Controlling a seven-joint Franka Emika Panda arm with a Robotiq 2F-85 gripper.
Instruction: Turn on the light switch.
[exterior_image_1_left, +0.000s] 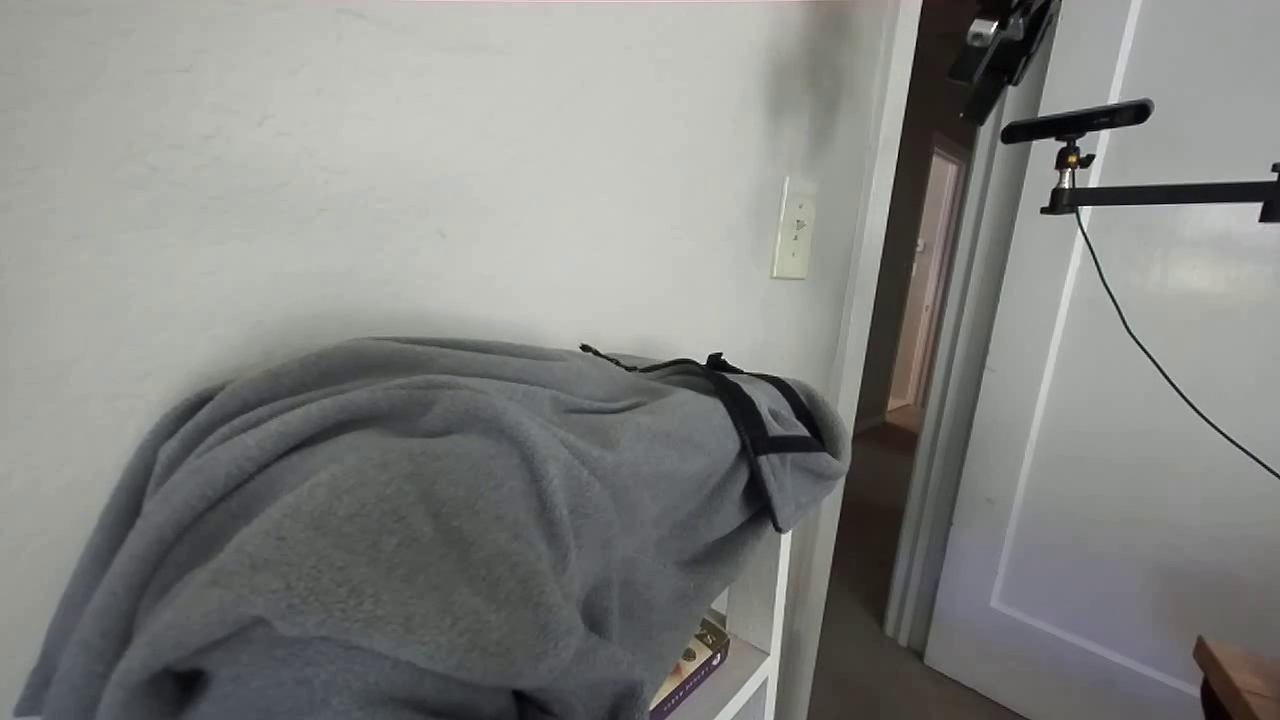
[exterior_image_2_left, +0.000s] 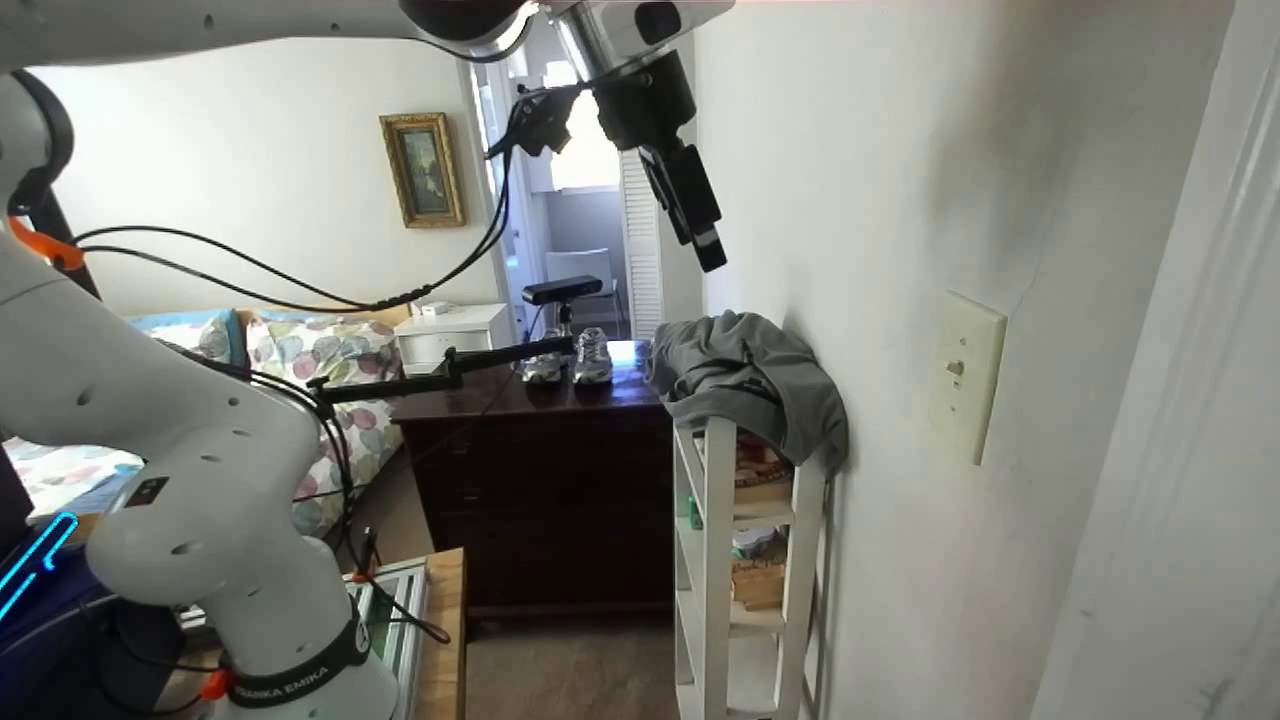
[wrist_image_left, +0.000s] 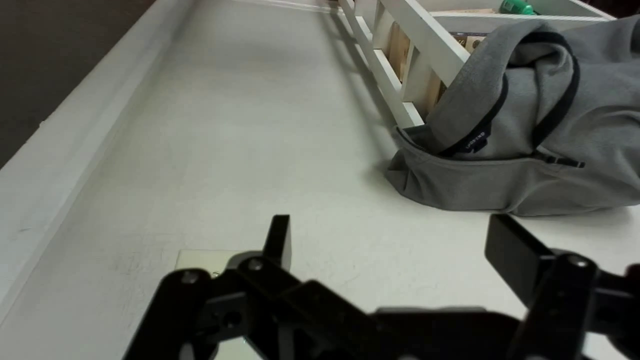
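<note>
A soft grey fleece garment with black trim (exterior_image_1_left: 400, 520) lay draped over a narrow white shelf unit (exterior_image_2_left: 716, 560). The small, upright, cream-white plastic light switch (exterior_image_1_left: 794, 238) was on the pale wall (exterior_image_1_left: 400, 180), higher than the garment and off to one side. The black two-fingered gripper (wrist_image_left: 391, 239) hung higher than the garment, jaws spread wide.
</note>
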